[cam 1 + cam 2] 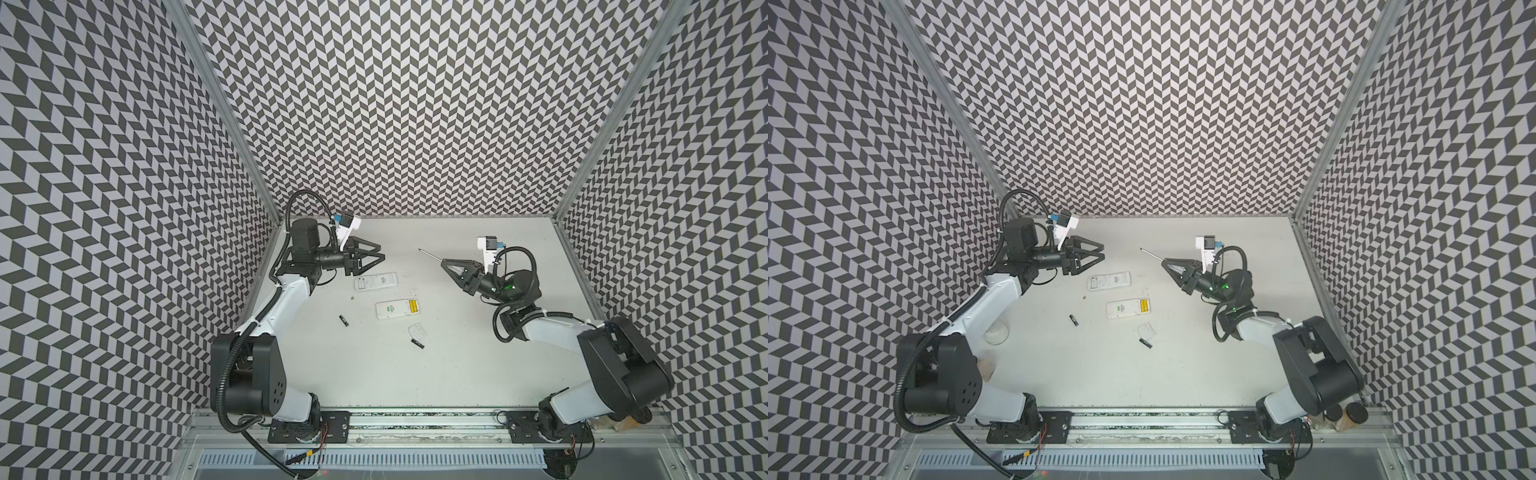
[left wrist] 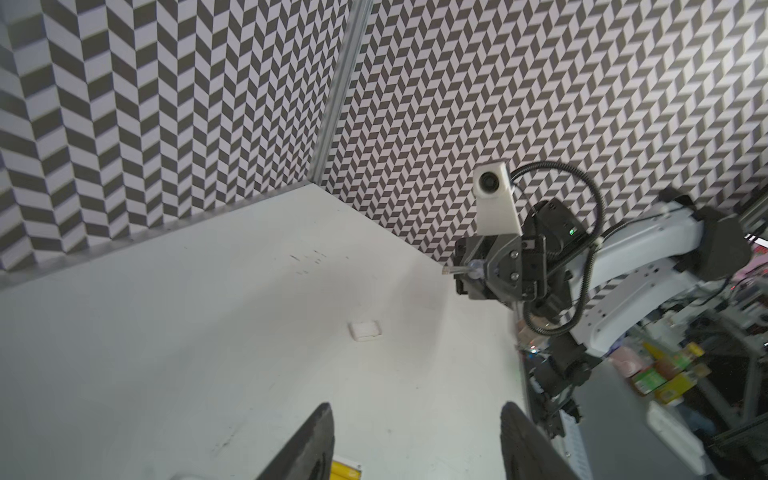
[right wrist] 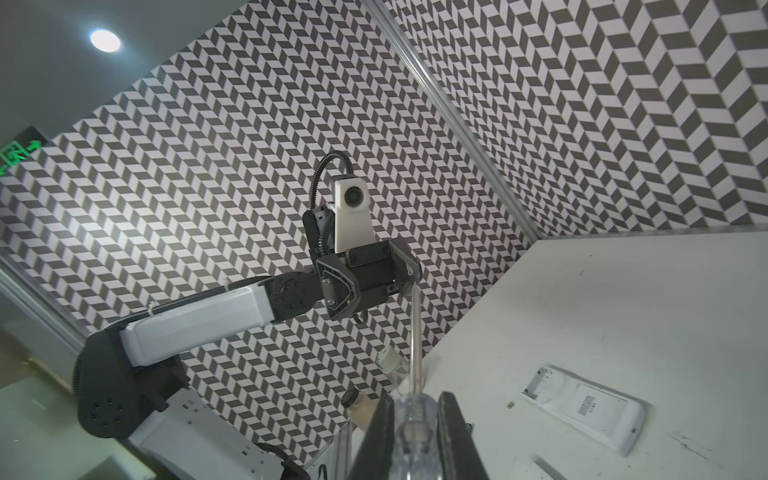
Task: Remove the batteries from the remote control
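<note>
Two white remote controls lie face down at mid-table in both top views. The nearer remote [image 1: 392,309] [image 1: 1125,309] holds two yellow batteries [image 1: 412,306] [image 1: 1144,306] in its uncovered bay. The farther remote [image 1: 376,281] [image 1: 1108,281] [image 3: 582,411] shows an empty bay. Two black batteries [image 1: 344,320] [image 1: 417,343] lie loose on the table. My left gripper [image 1: 380,257] [image 2: 417,407] hovers open and empty above the farther remote. My right gripper [image 1: 444,262] [image 3: 415,415] is shut on the clear handle of a screwdriver [image 3: 415,332], held in the air right of the remotes.
A clear battery cover [image 1: 417,330] lies just before the nearer remote. A tiny screw [image 1: 352,298] sits left of the remotes. A small white piece [image 2: 365,331] rests on the table. Bottles [image 1: 1356,411] and a glass [image 1: 996,332] stand at the table's edges. Patterned walls close three sides.
</note>
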Controlling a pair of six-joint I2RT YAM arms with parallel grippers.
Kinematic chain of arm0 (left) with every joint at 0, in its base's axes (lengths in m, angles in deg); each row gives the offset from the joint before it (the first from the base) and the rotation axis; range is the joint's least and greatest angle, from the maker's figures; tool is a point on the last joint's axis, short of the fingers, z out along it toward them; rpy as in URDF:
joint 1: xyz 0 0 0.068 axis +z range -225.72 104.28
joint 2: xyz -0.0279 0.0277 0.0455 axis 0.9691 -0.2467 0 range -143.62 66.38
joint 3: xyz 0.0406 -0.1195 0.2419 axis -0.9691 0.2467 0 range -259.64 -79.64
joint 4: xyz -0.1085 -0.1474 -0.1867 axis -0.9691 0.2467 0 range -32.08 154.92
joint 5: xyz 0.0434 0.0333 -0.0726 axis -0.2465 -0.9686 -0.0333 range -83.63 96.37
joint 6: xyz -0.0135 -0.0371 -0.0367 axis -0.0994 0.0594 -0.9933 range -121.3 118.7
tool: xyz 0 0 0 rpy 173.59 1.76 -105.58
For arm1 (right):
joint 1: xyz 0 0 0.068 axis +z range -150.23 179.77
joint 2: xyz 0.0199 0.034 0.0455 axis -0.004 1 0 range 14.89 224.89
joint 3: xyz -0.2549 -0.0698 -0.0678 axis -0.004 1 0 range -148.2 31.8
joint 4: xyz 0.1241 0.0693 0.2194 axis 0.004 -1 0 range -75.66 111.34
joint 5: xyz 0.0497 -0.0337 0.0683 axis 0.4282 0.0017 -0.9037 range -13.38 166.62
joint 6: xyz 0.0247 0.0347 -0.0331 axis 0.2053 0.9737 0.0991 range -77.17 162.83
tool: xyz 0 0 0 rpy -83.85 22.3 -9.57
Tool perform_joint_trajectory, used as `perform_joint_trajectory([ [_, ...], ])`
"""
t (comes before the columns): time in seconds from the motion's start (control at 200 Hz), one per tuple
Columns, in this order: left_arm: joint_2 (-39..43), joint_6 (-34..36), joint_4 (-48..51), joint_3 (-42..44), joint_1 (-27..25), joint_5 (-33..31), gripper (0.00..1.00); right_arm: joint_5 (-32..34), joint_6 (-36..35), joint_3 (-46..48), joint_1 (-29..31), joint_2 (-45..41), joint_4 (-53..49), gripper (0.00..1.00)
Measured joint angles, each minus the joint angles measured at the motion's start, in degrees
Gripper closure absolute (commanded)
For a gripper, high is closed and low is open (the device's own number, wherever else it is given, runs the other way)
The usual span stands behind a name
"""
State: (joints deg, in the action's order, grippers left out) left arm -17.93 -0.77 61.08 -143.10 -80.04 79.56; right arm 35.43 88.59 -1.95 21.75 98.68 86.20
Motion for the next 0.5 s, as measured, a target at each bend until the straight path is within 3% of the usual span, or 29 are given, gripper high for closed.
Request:
perform_joint_trajectory([
  [0.28,-2.05,21.70,16.85,-4.26,-6.69,-15.26,0.12,4.57,-18.62,-2.47,-1.55,-12.76,-27.04,1.00],
  [0.396,-3.72,27.17,20.20,-4.26,-9.66,-21.97,0.01,7.32,-24.52,-2.67,-1.55,-18.47,-35.43,1.00],
  [0.501,-6.12,31.78,22.58,-4.31,-12.09,-28.28,0.00,9.46,-28.50,-2.67,-1.55,-23.17,-40.48,1.00],
])
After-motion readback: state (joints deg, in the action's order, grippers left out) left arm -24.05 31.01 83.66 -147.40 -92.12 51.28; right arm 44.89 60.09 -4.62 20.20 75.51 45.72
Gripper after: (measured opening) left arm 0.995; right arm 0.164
